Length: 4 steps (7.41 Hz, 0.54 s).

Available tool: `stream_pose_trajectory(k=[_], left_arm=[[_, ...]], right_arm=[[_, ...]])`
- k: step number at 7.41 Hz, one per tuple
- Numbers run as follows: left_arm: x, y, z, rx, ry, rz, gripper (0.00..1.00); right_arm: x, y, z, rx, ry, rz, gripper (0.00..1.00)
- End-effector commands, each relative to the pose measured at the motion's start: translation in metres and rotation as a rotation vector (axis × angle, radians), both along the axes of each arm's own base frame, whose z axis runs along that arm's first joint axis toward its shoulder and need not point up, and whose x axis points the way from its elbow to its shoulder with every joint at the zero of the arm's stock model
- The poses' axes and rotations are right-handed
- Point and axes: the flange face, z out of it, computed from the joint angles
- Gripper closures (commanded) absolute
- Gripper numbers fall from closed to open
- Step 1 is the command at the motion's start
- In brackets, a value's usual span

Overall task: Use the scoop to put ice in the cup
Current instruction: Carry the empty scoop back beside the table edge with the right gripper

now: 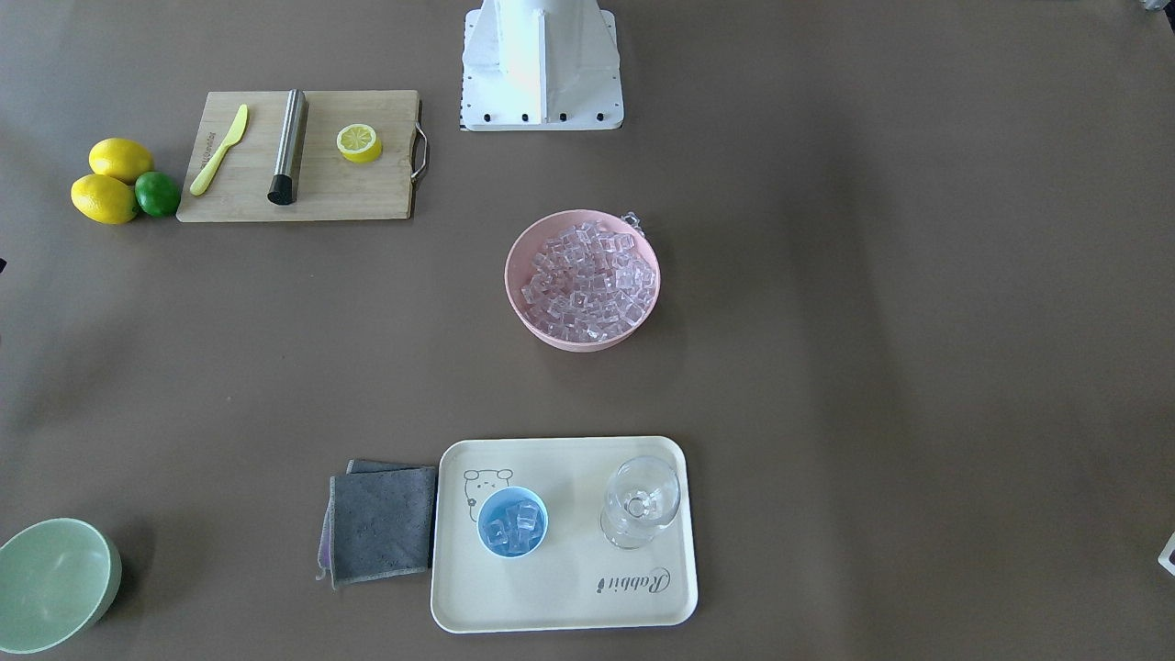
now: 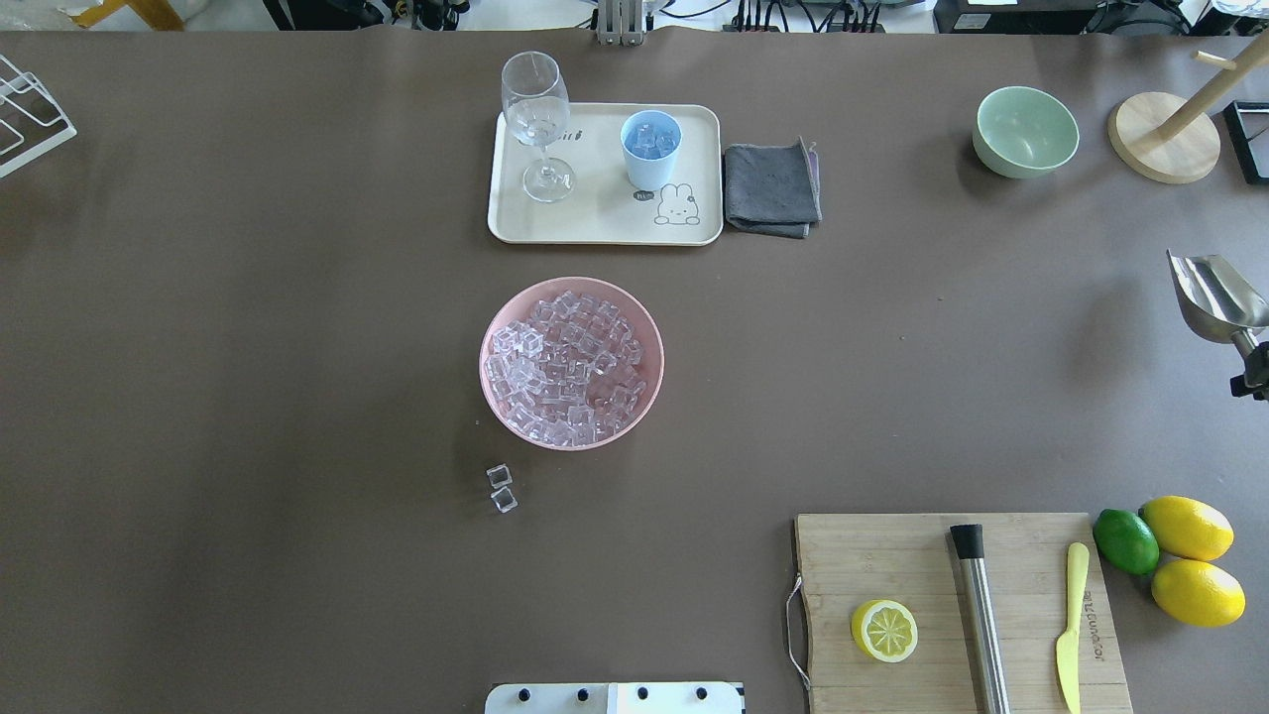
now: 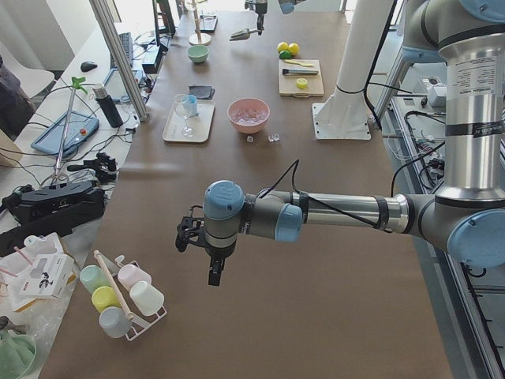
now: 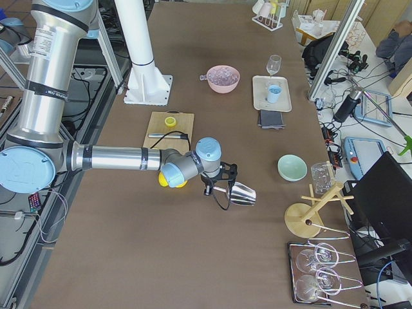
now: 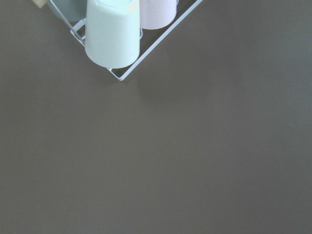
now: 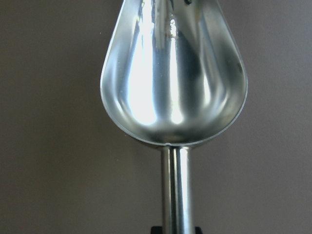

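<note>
The light-blue cup (image 2: pixel 650 149) stands on a cream tray (image 2: pixel 595 218) and holds a few ice cubes (image 1: pixel 512 528). A pink bowl (image 1: pixel 574 344) mid-table is full of ice (image 2: pixel 570 362). Two loose cubes (image 2: pixel 501 489) lie on the table near the bowl. My right gripper (image 2: pixel 1254 372) is at the table's far right edge, shut on the handle of the silver scoop (image 2: pixel 1214 297). The scoop's trough (image 6: pixel 173 83) is empty and held above the table. My left gripper (image 3: pixel 213 272) hangs over the table's left end, far from the cup; I cannot tell if it is open.
A stemmed glass (image 2: pixel 536 119) shares the tray. A grey cloth (image 2: pixel 771 188) lies beside it, a green bowl (image 2: pixel 1026 131) further right. A cutting board (image 2: pixel 932 555) carries a lemon half, steel cylinder and yellow knife. A rack of cups (image 5: pixel 112 34) stands under my left wrist.
</note>
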Motion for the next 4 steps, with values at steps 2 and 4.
stream_pose_trajectory(k=[2, 4], left_arm=[[0.0015, -0.0024, -0.0025, 0.003, -0.001, 0.002, 0.01], [0.0036, -0.0028, -0.0033, 0.002, -0.001, 0.003, 0.01]], right_arm=[[-0.0130, 0.0000, 0.0098, -0.009, 0.010, -0.033, 1.00], [-0.0185, -0.0045, 0.0104, -0.008, 0.009, -0.040, 1.00]])
